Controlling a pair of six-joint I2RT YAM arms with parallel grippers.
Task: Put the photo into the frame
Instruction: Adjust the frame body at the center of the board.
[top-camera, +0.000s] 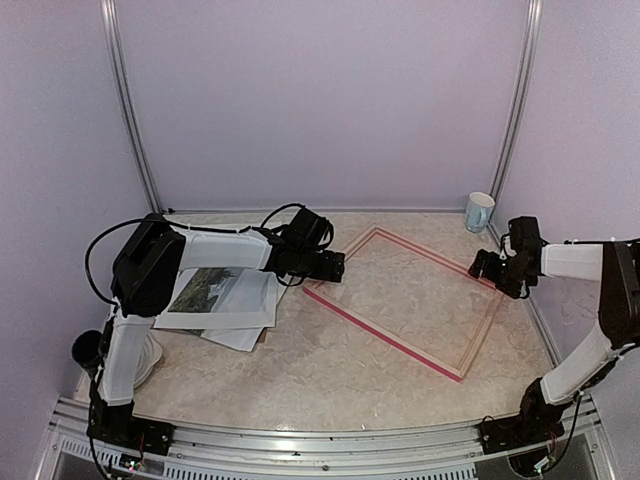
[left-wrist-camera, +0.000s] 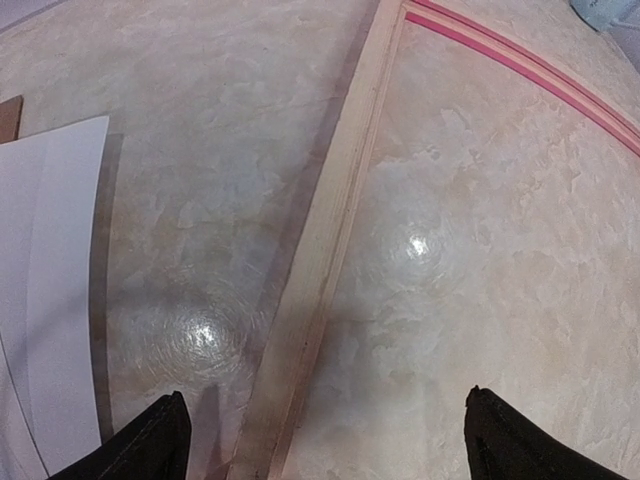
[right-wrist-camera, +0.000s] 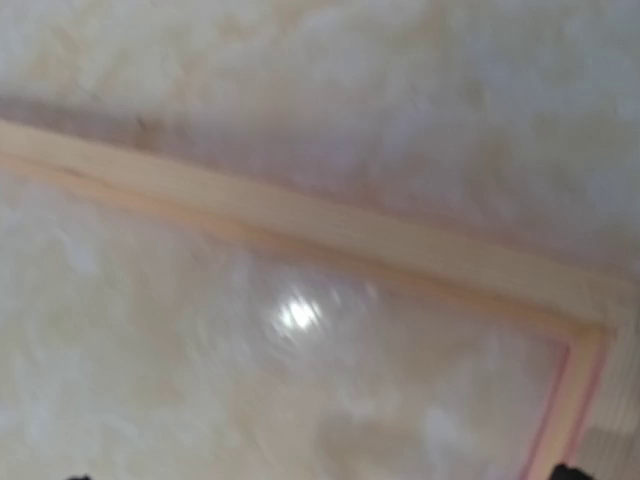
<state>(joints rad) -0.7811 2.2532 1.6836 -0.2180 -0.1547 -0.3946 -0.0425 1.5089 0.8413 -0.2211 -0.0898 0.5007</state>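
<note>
Over on the left the photo (top-camera: 205, 290), a small rectangular paper print of dark green trees under a pale sky, lies flat on top of a loose stack of plain white sheets (top-camera: 250, 312), apart from the opening it has to go into. From here it looks light and floppy, the sort of thing that will bend and slip. With no gap under its edge for a finger, I'd expect a pinch from above to drag the white sheets along too. The edge nearest the frame, or a corner nudged out past the stack, seems the best place to take hold. The left gripper (top-camera: 335, 266) is beyond the stack, low over the desk, its jaws spread wide and empty, straddling the left rail of the frame (top-camera: 385, 337). The frame is a large thin rectangle, pink-red on its outer edge and pale wood on the face showing, lying flat in the middle of the glossy marbled desk (top-camera: 300, 385). It looks stiff but light, and likely to slide on such a smooth top if pushed. The right gripper (top-camera: 487, 265), also wide and holding nothing, hovers over the frame's right corner, with a pale blue cup (top-camera: 480, 210) standing behind it
</note>
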